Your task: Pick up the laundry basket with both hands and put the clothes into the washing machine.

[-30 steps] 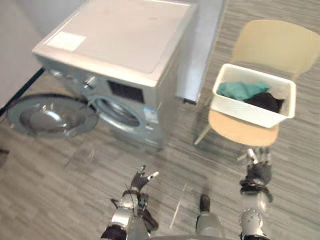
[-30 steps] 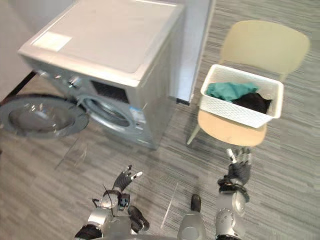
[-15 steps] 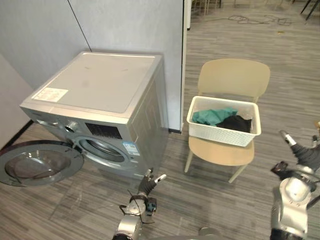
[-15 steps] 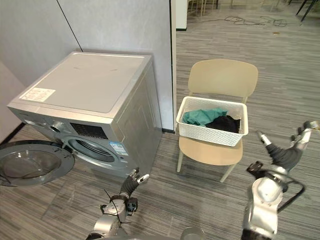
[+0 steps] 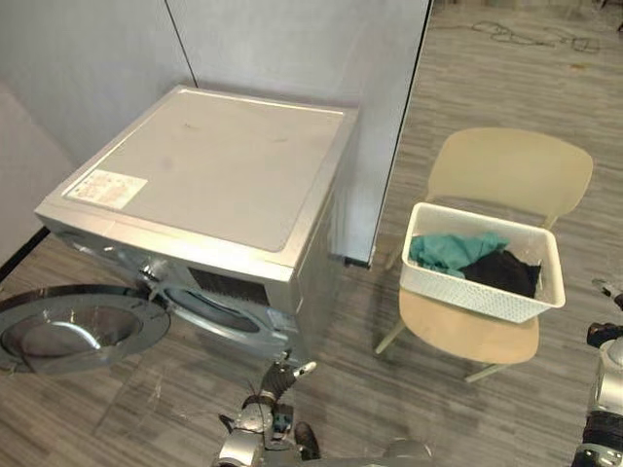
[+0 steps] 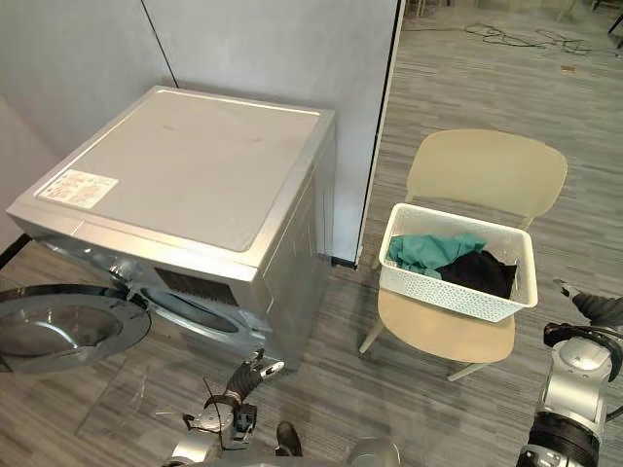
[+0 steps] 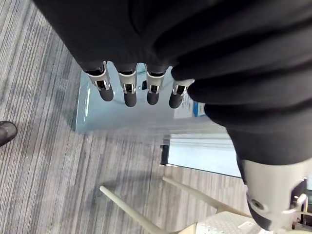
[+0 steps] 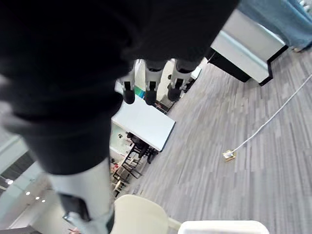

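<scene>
The left hand hangs with its fingers straight and released, nothing in them. Seen from the robot's head it sits low at about 7 o'clock, over bare floor in front of the washing machine. The right hand is just as slack, its fingers loose and empty. It is out at about 4 o'clock, near the chair but apart from it. I'd say both hands are open because the reach has not begun, and a two-handed lift needs them spread before they close.

The laundry basket, white and perforated, rests on the chair's seat at about 3 o'clock, untouched. Set up there, it spares the robot a deep bend and leaves both short ends clear for a hand each. Inside lie a teal garment toward the washer side and a black garment beside it. Both sit below the rim, so they should ride along without spilling if the basket is kept level.

The washer stands at about 10 o'clock against the grey wall. Its round door is swung wide open at 8 o'clock and the drum mouth faces the floor space ahead. That leaves the opening ready for loading, though the door juts into the path a carried basket would take, which looks to me the likeliest snag.
</scene>
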Tool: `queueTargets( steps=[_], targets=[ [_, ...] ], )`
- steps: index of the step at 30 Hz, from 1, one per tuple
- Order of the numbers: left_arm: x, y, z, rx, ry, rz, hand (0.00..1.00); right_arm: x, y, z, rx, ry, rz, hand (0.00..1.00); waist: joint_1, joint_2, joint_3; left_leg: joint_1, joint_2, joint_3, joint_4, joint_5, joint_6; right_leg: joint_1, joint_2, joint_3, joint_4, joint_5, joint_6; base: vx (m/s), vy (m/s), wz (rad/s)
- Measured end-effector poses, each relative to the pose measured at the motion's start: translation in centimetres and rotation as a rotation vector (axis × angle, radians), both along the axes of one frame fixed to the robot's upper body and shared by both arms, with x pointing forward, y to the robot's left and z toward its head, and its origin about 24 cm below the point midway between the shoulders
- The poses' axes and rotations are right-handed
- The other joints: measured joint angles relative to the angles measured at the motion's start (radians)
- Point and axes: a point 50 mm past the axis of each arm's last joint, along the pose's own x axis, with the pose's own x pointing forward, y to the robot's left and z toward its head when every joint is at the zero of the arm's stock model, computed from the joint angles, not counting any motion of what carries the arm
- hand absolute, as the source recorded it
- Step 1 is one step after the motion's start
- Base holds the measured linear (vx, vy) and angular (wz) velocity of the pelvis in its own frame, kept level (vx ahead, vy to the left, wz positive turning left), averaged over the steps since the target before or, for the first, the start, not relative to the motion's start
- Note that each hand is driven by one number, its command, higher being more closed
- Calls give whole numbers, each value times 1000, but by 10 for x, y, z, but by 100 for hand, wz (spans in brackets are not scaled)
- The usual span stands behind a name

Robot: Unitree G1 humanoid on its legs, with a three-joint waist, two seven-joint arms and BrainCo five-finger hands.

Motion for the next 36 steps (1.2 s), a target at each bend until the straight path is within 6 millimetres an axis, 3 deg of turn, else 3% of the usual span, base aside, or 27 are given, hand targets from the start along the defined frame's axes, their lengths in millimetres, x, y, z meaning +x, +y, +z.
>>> queueTargets(
  steps=[3,4,6,7,8,10,12,15,17,19,20,22,24,27,28,33,35,36],
  targets=[
    [1,9,0,17,1,35,0,0,-9,7,-28,39,17,0,-5,9,1,7,34,-5,14,-2,-13,-84,17,-14,-100,2,-11,175,-136,7],
    [0,11,-1,23,6,35,0,2,-10,9,-31,38,28,0,-6,9,2,6,59,-8,37,-11,-35,-95,21,-21,-180,31,-29,156,-232,1],
    [-3,17,-4,41,26,33,0,8,-8,14,-35,29,51,0,-7,-13,0,6,85,-14,95,-43,-84,-81,15,-26,-333,168,-63,152,-325,4],
    [-4,25,-5,64,31,31,0,11,-7,15,-41,36,68,0,-9,-47,5,1,91,-26,143,-81,-121,-71,-2,-23,-365,299,16,134,-386,5],
    [-6,20,-8,47,50,35,0,11,-9,15,-45,53,73,0,-3,-14,2,-15,142,-32,180,-92,-138,-71,41,-36,-364,288,-7,105,-325,0],
    [-7,9,-8,16,53,26,0,12,-9,16,-45,57,80,0,6,24,0,-15,190,-37,167,-90,-162,-71,86,-51,-363,269,-27,86,-224,-11],
    [-7,4,-8,1,54,25,0,10,-9,11,-37,92,94,0,7,32,0,17,201,-39,123,-71,-191,-76,107,-53,-323,240,-38,114,-217,-5],
    [-9,6,-10,-1,65,44,0,5,-7,4,-51,146,110,0,10,31,1,51,238,-37,119,-77,-203,-78,125,-58,-232,167,-53,61,-170,-3],
    [-11,10,-11,-6,71,76,0,5,-2,-5,-47,188,145,0,11,36,0,57,257,-34,126,-82,-201,-78,147,-59,-215,143,-60,76,-146,-9],
    [-11,15,-11,-7,72,101,0,1,7,-22,-20,239,188,0,23,42,0,51,279,-20,172,-95,-163,-81,165,-59,-215,132,-70,81,-58,-14],
    [-11,15,-11,-6,74,103,0,-4,13,-32,8,261,207,0,24,44,0,37,293,1,216,-88,-126,-76,168,-62,-213,124,-72,48,-55,-5],
    [-14,14,-13,-10,83,104,0,-12,25,-46,34,298,248,0,21,40,8,21,300,16,273,-68,-95,-57,168,-65,-219,119,-75,64,-97,9],
    [-16,13,-13,-14,88,106,0,-21,37,-63,64,351,281,0,20,45,7,17,295,10,284,-49,-84,-35,160,-70,-227,117,-76,81,-38,14],
    [-14,12,-12,-15,77,105,0,-36,54,-91,156,424,325,0,16,48,8,33,278,4,236,-27,-103,-28,150,-82,-242,118,-73,62,15,19],
    [-14,12,-12,-14,77,103,0,-40,60,-99,180,444,336,0,15,47,10,50,270,8,196,-14,-126,-17,148,-89,-257,127,-74,46,40,12],
    [-9,12,-9,14,60,58,0,-31,64,-112,206,514,384,0,14,51,13,88,234,22,46,24,-188,-6,137,-111,-320,170,-63,0,79,14],
    [-6,11,-8,33,50,21,0,-16,59,-113,201,558,414,0,15,61,23,88,219,24,23,25,-188,-8,133,-112,-332,188,-55,-84,76,9],
    [-3,11,-6,33,36,17,0,1,54,-108,181,575,431,0,16,61,44,83,203,26,11,25,-188,-16,120,-109,-335,199,-49,-134,92,4]
  ],
)
